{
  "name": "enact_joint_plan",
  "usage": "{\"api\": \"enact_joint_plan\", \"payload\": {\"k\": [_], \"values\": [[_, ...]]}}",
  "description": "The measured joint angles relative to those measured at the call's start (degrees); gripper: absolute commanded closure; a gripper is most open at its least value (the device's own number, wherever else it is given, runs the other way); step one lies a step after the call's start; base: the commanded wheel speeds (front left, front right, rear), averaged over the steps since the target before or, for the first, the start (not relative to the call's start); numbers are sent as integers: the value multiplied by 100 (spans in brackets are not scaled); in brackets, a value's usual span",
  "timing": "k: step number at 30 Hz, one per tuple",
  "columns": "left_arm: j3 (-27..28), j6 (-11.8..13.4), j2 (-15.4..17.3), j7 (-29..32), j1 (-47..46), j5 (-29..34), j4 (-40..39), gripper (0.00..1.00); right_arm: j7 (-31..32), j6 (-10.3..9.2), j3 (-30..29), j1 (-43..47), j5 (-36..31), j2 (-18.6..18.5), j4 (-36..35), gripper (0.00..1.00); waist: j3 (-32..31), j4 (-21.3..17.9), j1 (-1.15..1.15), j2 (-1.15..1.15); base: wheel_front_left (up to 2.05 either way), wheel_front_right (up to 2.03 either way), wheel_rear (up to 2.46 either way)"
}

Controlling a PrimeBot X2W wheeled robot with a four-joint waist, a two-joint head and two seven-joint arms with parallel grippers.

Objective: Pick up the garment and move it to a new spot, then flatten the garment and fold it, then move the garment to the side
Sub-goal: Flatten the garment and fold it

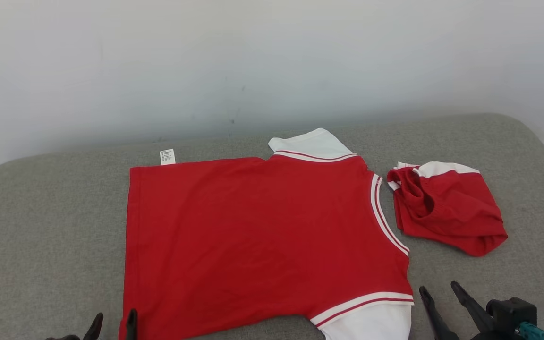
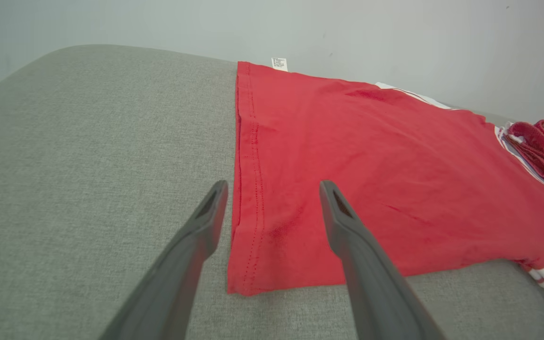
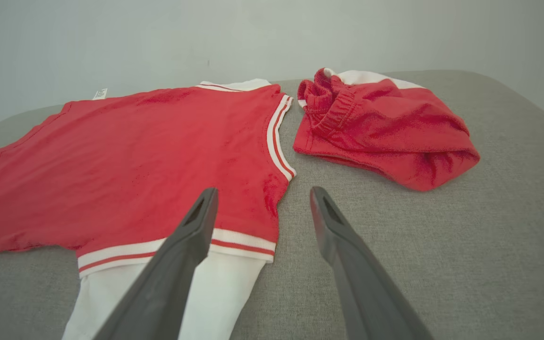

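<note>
Red garment spread flat on the grey padded surface, hem toward the robot's left and neckline toward its right, with a crumpled red bundle just beside the neckline. The left gripper, fingers released and empty, straddles the near hem corner; the right gripper, likewise spread and holding nothing, sits beside the near white sleeve. This placement probably readies both ends of the near edge for a fold.
</note>
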Motion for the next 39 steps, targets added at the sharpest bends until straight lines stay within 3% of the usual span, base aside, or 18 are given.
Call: {"api": "enact_joint_plan", "payload": {"k": [12, 31, 33, 34, 35, 36, 39], "values": [[-197, -278, 48, 500, -306, -27, 474, 0, 966, 196, 248, 460, 424, -92, 88, 0, 104, 129, 0, 0, 0, 0, 0], [-397, -704, -27, 905, -1022, -113, 1545, 0, 2082, 209, 637, 436, 637, 44, 452, 0, 200, 218, 0, 0, 0, 0, 0], [-391, -727, -67, 924, -1146, -158, 1664, 0, 2129, 209, 641, 425, 638, 49, 460, 21, 203, 228, 0, 0, 0, 0, 0], [-400, -732, -90, 957, -1206, -164, 1736, 0, 2150, 209, 642, 413, 638, 49, 469, 45, 203, 234, 0, 0, 0, 0, 0], [-393, -732, -112, 957, -1237, -171, 1794, 2, 2179, 207, 639, 405, 638, 45, 475, 53, 203, 238, 0, 0, 0, 0, 0], [-389, -732, -130, 979, -1253, -191, 1863, 12, 2189, 194, 637, 396, 641, 41, 482, 56, 202, 241, 0, 0, 0, 0, 0], [-427, -731, -158, 1158, -1265, -207, 2129, 14, 2281, 192, 645, 349, 673, 52, 494, 53, 197, 244, 0, 0, 0, 0, 0]]}}
